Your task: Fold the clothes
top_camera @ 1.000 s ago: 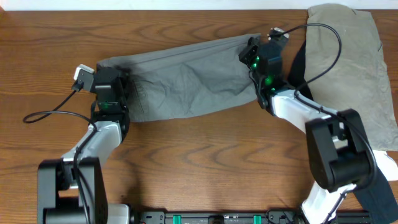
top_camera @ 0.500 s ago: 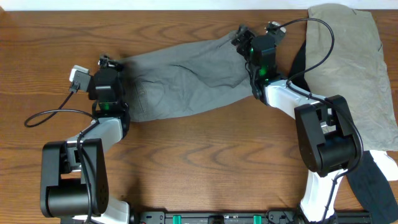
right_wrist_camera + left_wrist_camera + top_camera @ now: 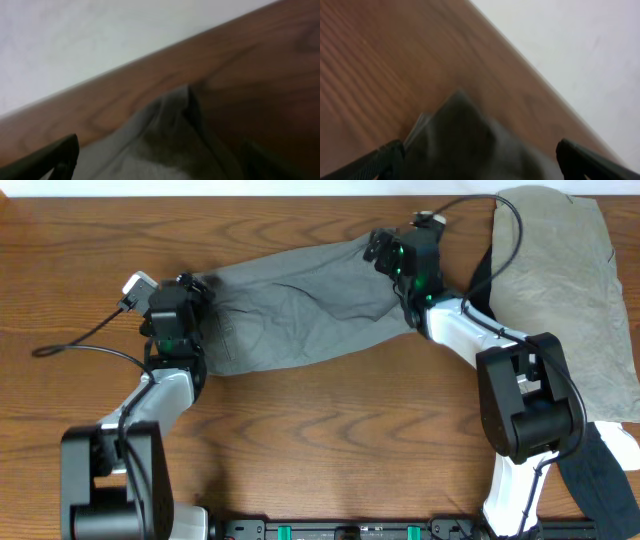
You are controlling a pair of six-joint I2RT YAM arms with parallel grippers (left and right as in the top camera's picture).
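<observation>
Two pincers are standing wide apart, neither one gripping anything. My left pincer point(image 3: 192, 284) is sitting at the left end of the shorts point(image 3: 300, 305). My right pincer point(image 3: 377, 248) is sitting at the right end, near the far edge of the worktop point(image 3: 300, 450). The shorts are lying wrinkled and stretched lengthwise across the worktop, with a corner showing inside each open pincer in the wrist views. A beige garment point(image 3: 560, 280) is lying at far right.
</observation>
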